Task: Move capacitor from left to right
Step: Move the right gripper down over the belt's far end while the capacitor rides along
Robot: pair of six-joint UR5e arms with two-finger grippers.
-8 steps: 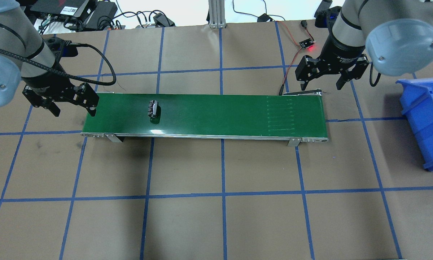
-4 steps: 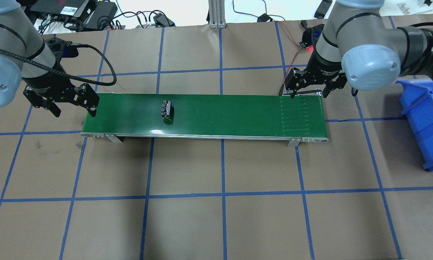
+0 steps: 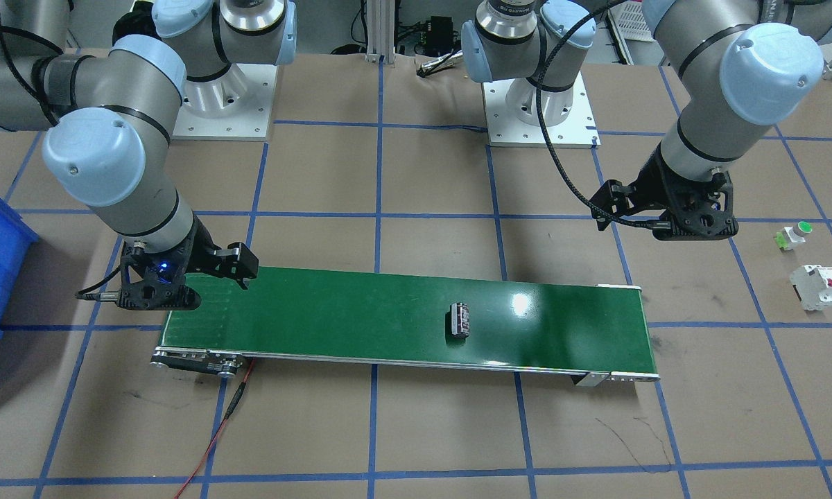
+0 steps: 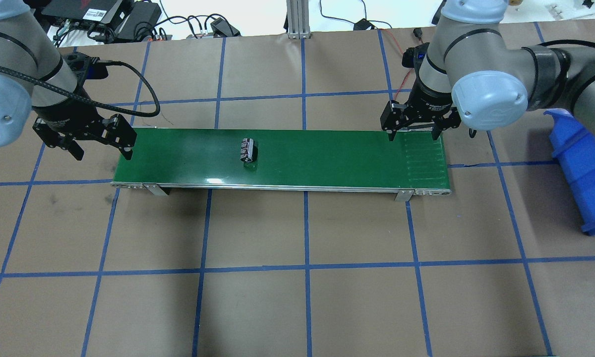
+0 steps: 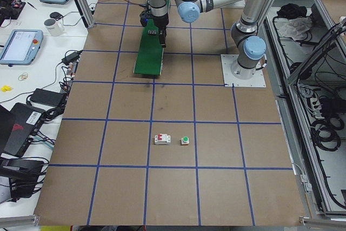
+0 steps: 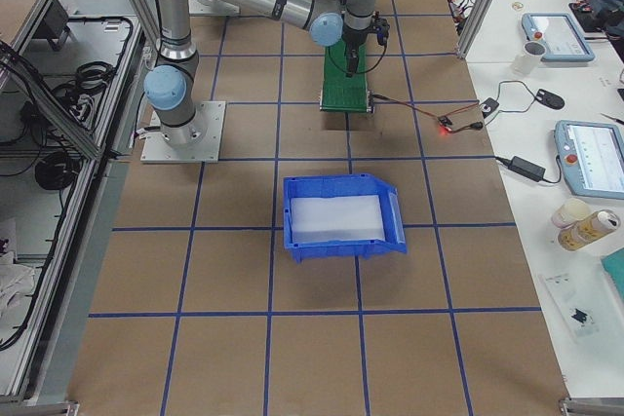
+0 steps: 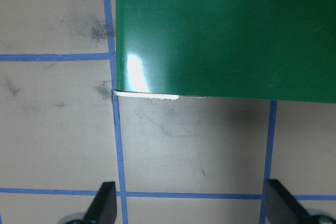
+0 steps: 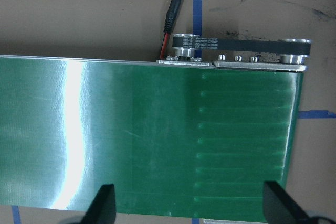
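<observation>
The small, stubby dark capacitor with silvery stripes [image 4: 248,149] rested on the long green conveyor belt [image 4: 327,158], a little to the robot's left of the belt's middle and well apart from both arms. The left jaws hung released over the brown table [image 4: 258,307] just off the belt's left end. The right jaws stood released above its right end.

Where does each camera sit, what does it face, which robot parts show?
Front-facing: opposite robot, steeply down; both arms, bases.
Overhead: behind robot, down; left claw, right claw.
Exterior left: left table end; arm, base.
Exterior right: right table end; arm, base.
Left wrist: down at belt end; fingertips.
Right wrist: down at belt; fingertips.
Front-facing and overhead share the capacitor.
</observation>
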